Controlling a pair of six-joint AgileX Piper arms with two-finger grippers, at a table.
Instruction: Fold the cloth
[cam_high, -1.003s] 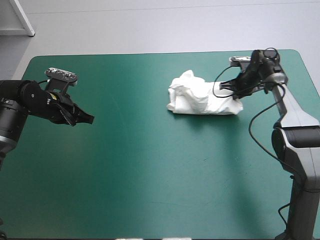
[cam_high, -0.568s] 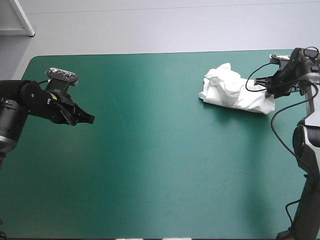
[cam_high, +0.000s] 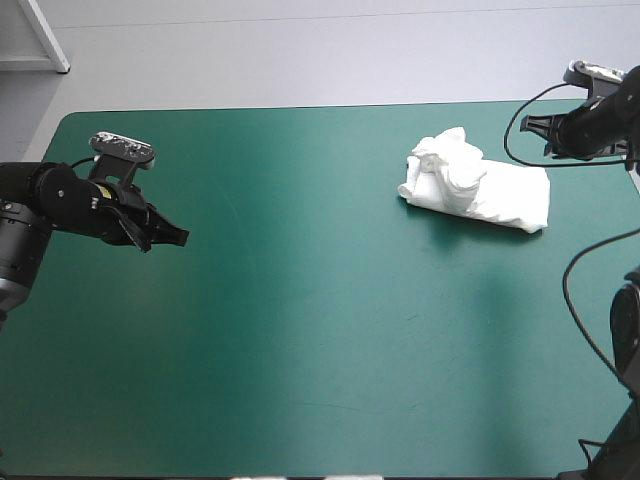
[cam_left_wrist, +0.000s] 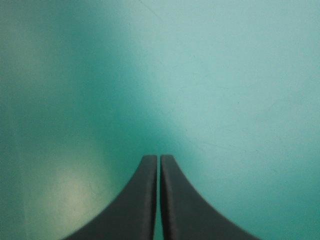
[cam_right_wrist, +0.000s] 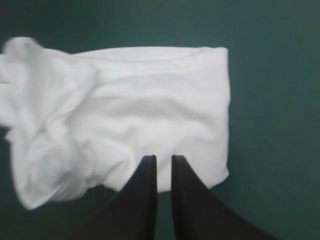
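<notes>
The white T-shirt lies as a crumpled, partly folded bundle near the table's far right corner. In the right wrist view the T-shirt shows one smooth folded side and one rumpled end. My right gripper hovers just beyond the bundle's far right end, lifted clear of it. Its black fingers stand a narrow gap apart, and the right gripper holds nothing. At the table's left side my left gripper is shut and empty; seen from its own wrist, the left gripper has only teal-green cover ahead.
The teal-green table stretches bare between the left arm and the T-shirt. The bundle lies close to the table's right edge and its far edge. A black cable arcs over the table near the right wrist.
The right gripper dragged the T-shirt toward the table's right edge, then let go and rose toward the far right corner. The bundle stays where it was left. The left arm has not moved.
</notes>
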